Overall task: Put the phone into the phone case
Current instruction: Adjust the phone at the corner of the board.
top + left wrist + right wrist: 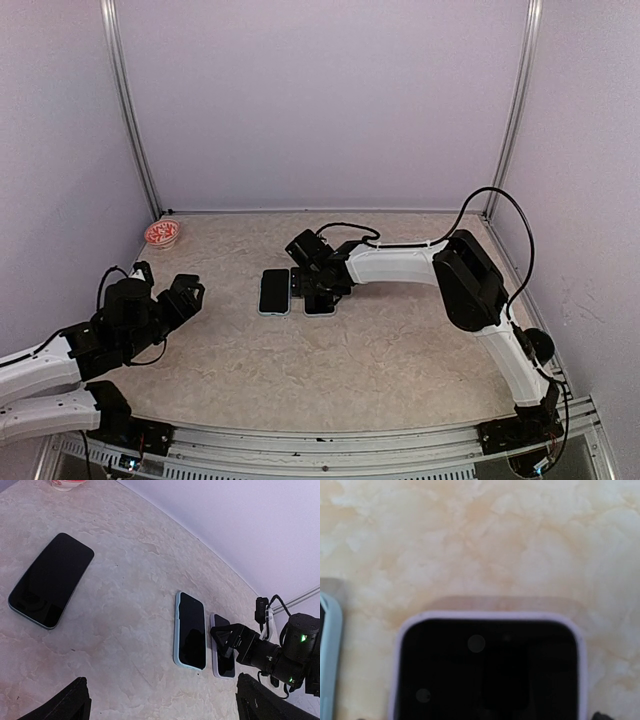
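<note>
Right claw (318, 293), how is it?
Spread wide, empty, low over the lilac case (490, 670), just right of the blue-cased phone (274, 291); bare phone (50, 580) lies well left. If you close off-centre, the case skids.

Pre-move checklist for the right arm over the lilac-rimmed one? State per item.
1. Right end effector open: ok.
2. Right end effector over the lilac-rimmed phone: ok, its top edge is centred in the right wrist view.
3. Gap to the light-blue case alongside: ok, apart but narrow.
4. Left end effector open and away from the pair: ok.
5. Light-blue case empty: no, the dark inside is a phone's screen.
6. Third dark phone flat on the table, untouched: ok.
</note>
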`<control>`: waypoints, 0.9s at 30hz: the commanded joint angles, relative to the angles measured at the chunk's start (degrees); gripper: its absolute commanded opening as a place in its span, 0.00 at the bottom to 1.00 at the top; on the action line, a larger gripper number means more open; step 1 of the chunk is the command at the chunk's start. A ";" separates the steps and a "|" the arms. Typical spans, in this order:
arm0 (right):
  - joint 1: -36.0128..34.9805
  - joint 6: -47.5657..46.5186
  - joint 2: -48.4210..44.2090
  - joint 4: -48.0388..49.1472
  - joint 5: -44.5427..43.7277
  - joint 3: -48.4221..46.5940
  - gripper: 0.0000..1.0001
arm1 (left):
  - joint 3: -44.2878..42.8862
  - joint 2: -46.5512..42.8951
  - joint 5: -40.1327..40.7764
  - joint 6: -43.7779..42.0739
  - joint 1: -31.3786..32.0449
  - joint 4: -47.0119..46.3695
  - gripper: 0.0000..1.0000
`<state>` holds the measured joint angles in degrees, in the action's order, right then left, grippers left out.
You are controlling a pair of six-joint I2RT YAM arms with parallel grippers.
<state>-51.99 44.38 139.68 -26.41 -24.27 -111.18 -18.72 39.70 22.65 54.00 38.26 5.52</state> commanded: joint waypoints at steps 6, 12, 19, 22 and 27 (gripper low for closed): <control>0.03 0.08 0.42 0.17 0.46 0.05 0.89 | -0.48 -0.16 0.90 -0.04 -0.47 -0.02 0.99; 0.04 0.16 0.33 0.27 0.91 0.55 0.83 | -0.53 -0.24 0.86 0.14 -0.47 -0.10 0.99; 0.04 0.23 0.02 0.41 0.74 0.61 0.81 | -0.59 -0.24 0.90 0.00 -0.47 -0.16 0.99; 0.07 -0.04 0.07 0.48 1.03 0.61 0.87 | -0.61 -0.15 0.97 0.04 -0.47 -0.18 0.99; 0.13 -0.64 -2.14 0.49 0.55 1.96 0.99 | -0.74 0.00 1.66 -0.04 -0.47 -0.07 0.99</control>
<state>-51.99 44.31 139.70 -25.80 -23.81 -111.04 -18.72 39.72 22.98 54.00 38.26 5.52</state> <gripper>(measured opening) 0.984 0.989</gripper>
